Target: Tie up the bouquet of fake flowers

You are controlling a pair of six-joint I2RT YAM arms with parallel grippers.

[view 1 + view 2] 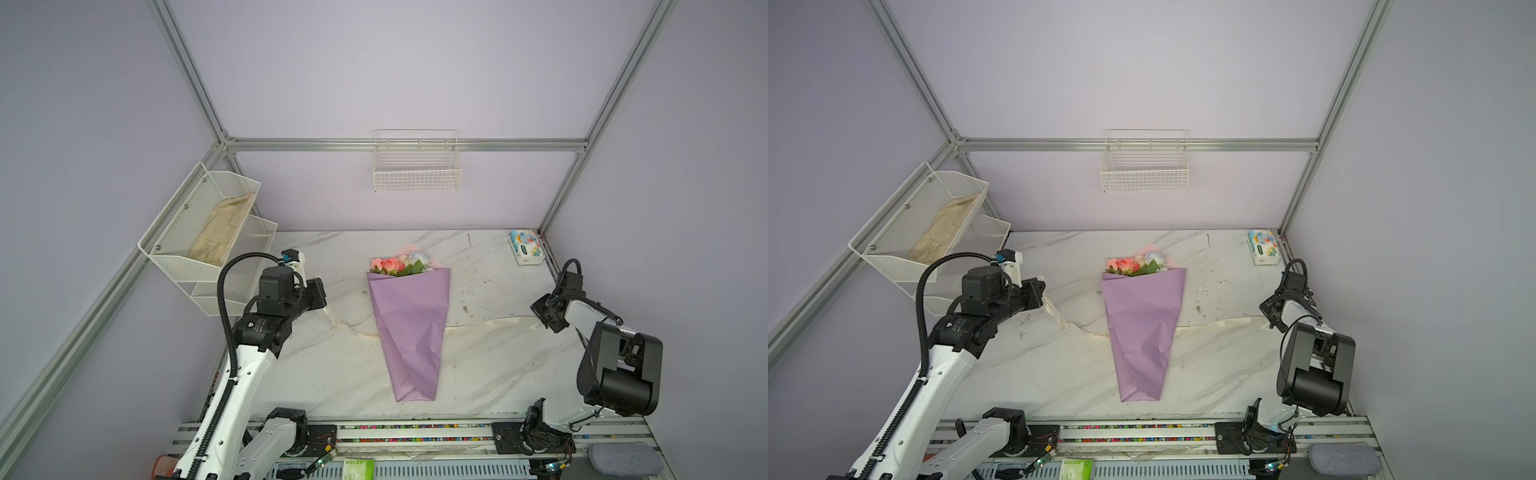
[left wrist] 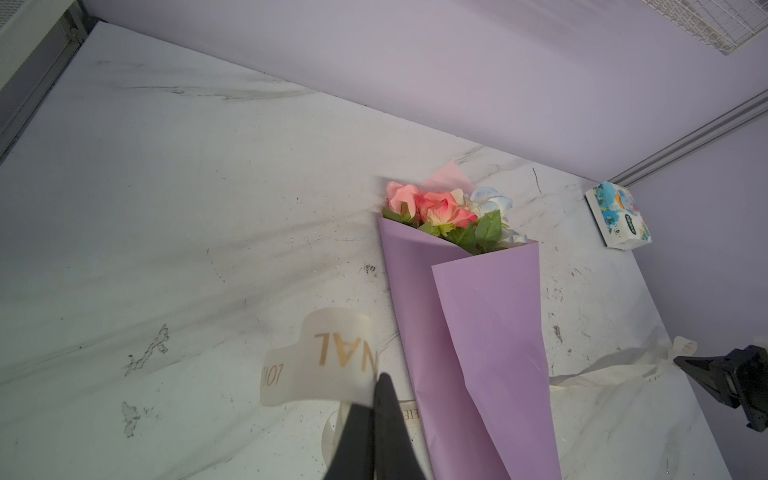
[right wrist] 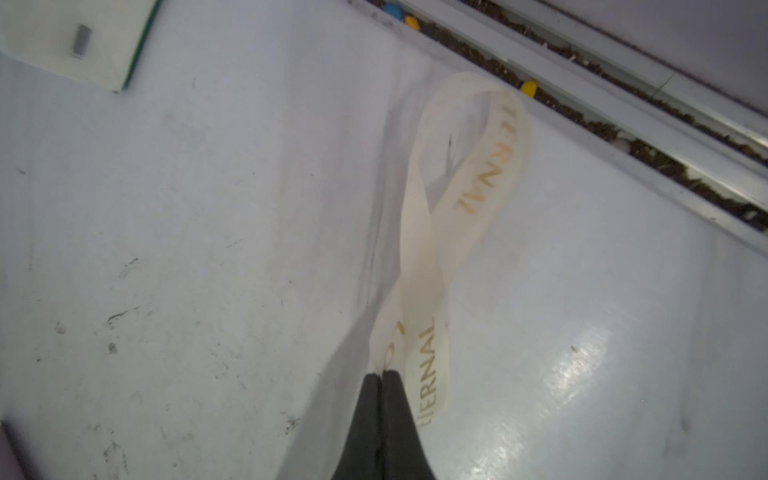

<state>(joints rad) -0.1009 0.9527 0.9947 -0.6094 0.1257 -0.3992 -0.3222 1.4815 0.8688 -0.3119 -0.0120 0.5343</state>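
**Condition.** The bouquet (image 1: pixel 409 332), wrapped in its lilac paper cone, lies flat on the marble tabletop (image 1: pixel 316 374) with its blooms toward the back wall. The cream lettered ribbon (image 2: pixel 328 353) runs crosswise beneath the bouquet at about mid-cone, and one end emerges on each side.

**End effectors.** The left gripper (image 2: pixel 379 379) is pinched together on the ribbon end left of the bouquet. The right gripper (image 3: pixel 381 377) is pinched together on the end right of the bouquet, where the ribbon doubles into a loop beyond the tips. The blurred wrist view does not show clearly how many layers sit between the right jaws.

**Procedure (judged).** The step in hand appears to be securing both ends before crossing them over the cone.
- Lift both ends evenly, then carry each across above the bouquet.
- Keep tension low and balanced. An uneven pull would likely drag or roll the light cone.
- Cross clear of the blooms.

**Pose.** The left arm reaches in with its wrist raised, and the ribbon rises to it from beside the bouquet. The right arm is folded back, well apart from the bouquet, with its gripper low near the tabletop.
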